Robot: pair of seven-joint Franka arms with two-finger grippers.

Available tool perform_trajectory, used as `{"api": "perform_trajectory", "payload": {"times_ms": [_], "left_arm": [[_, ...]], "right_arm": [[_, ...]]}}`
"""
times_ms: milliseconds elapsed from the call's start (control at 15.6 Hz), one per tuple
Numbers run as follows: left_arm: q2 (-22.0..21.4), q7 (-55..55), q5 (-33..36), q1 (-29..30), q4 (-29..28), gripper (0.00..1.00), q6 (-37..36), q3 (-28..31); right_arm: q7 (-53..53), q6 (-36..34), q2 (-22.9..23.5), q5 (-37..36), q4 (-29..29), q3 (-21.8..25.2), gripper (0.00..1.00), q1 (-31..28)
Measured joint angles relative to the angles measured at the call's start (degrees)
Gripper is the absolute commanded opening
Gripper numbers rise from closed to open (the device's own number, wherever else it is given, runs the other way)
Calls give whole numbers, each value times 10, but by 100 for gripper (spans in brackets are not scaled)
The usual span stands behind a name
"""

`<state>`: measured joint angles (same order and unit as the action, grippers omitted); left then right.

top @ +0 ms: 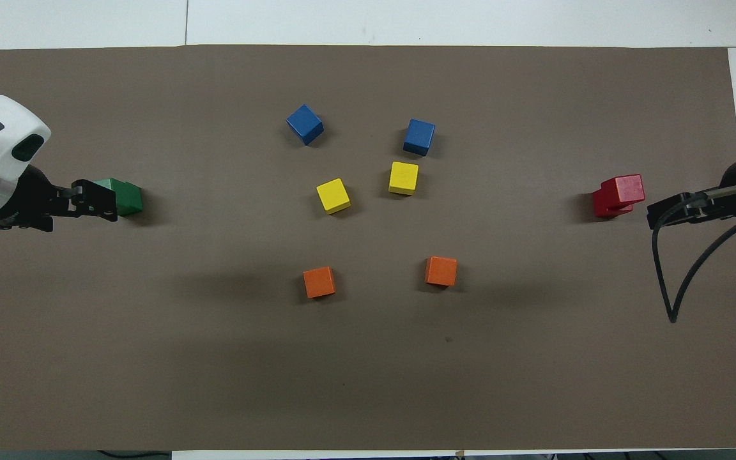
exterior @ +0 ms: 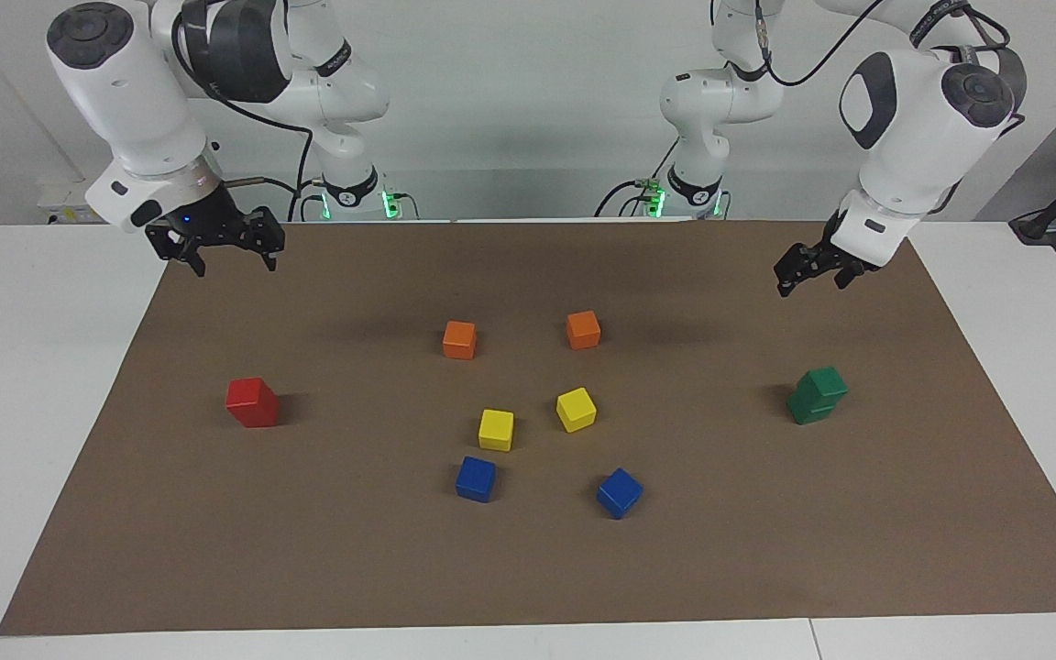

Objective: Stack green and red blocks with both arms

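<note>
Two dark green blocks (exterior: pixel 818 395) stand stacked toward the left arm's end of the mat, the upper one slightly offset; the stack also shows in the overhead view (top: pixel 128 198). Two red blocks (exterior: pixel 253 401) stand stacked toward the right arm's end, the upper one offset as seen from overhead (top: pixel 621 191). My left gripper (exterior: pixel 810 273) hangs open and empty in the air, apart from the green stack; overhead (top: pixel 107 203) it overlaps the stack's edge. My right gripper (exterior: pixel 233 262) hangs open and empty above the mat's edge, apart from the red stack, and shows overhead too (top: pixel 651 213).
On the brown mat (exterior: pixel 766 550), between the two stacks, lie two orange cubes (exterior: pixel 459 339) (exterior: pixel 583 329), two yellow cubes (exterior: pixel 496 429) (exterior: pixel 576 409) and two blue cubes (exterior: pixel 476 478) (exterior: pixel 620 492). White table surrounds the mat.
</note>
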<state>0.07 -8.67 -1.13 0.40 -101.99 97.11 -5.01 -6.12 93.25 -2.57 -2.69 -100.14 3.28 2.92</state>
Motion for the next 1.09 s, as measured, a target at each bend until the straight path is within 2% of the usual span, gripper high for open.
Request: {"api": "perform_trajectory", "payload": {"times_ms": [257, 642, 1092], "left_arm": [[-5, 0, 0, 0, 5, 100, -4, 1], [-14, -1, 0, 0, 49, 100, -55, 2], [-14, -1, 0, 0, 60, 100, -57, 4]], "right_arm": [[0, 0, 0, 0, 0, 0, 100, 0], [0, 0, 0, 0, 0, 0, 100, 0], [0, 0, 0, 0, 0, 0, 100, 0]]}}
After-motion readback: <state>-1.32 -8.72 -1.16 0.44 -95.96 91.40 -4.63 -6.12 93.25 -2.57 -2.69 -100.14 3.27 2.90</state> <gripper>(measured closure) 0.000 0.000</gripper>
